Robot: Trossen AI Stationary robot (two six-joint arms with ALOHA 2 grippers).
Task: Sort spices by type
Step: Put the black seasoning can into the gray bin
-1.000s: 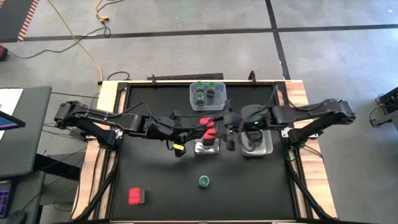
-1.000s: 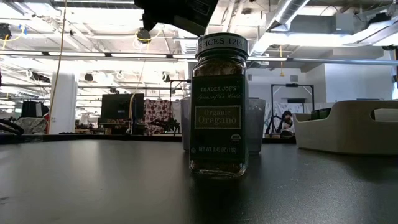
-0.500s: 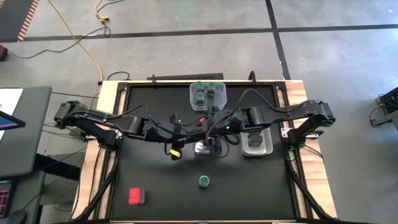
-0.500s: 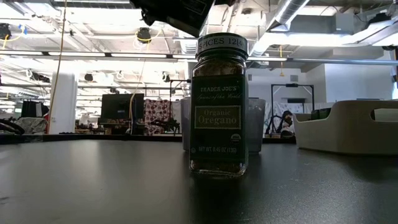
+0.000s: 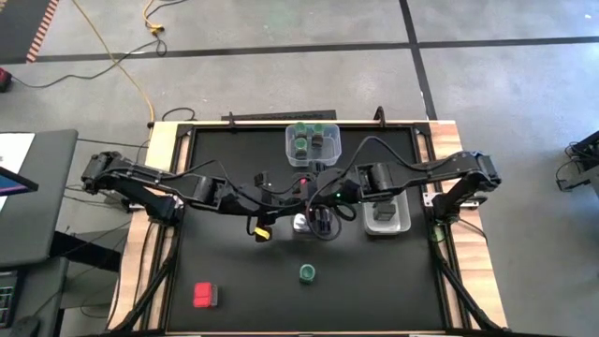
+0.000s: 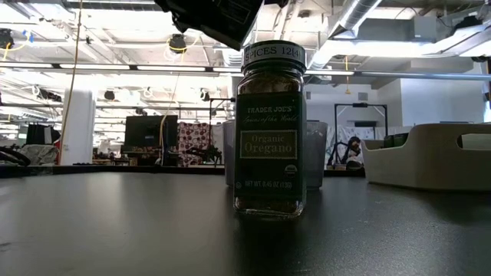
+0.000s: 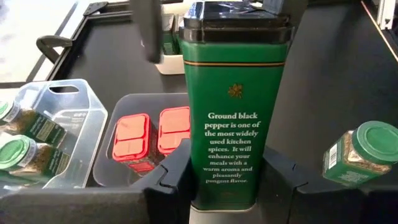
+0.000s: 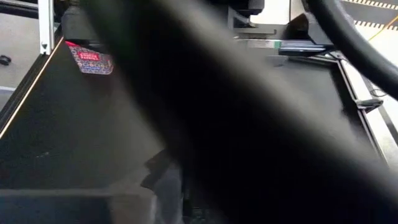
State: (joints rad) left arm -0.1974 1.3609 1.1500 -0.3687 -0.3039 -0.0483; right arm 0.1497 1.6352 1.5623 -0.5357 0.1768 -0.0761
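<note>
My left gripper [image 7: 227, 186] is shut on a green pepper tin with a black lid [image 7: 235, 93], near the table's middle [image 5: 298, 201]. Just beyond it a clear tub [image 7: 124, 109] holds two red square-topped spices [image 7: 152, 134]. A farther tub [image 5: 312, 145] holds green-lidded jars [image 7: 25, 134]. My right gripper [image 5: 323, 220] reaches over the red-spice tub; a dark blurred shape fills its wrist view. One green-lidded oregano jar [image 5: 307, 272] stands on the table in the low view [image 6: 270, 130]. One red spice [image 5: 204, 296] lies near left. My left gripper pinches the pepper tin between its two fingers [image 7: 177, 177], one on each side of the tin's lower part [image 7: 199, 180]. The tin's black lid end points away from the gripper, toward the right-hand tub.
A third tub [image 5: 386, 217] with dark containers stands right of the middle. The two arms cross closely over the table's centre. The dark mat [image 5: 234, 281] is bare around the lone jar and the lone red spice.
My right gripper has gone toward the table's left edge, from just right of the red-spice tub to over it, and now covers the red spices in the high view. My left gripper keeps the tin.
</note>
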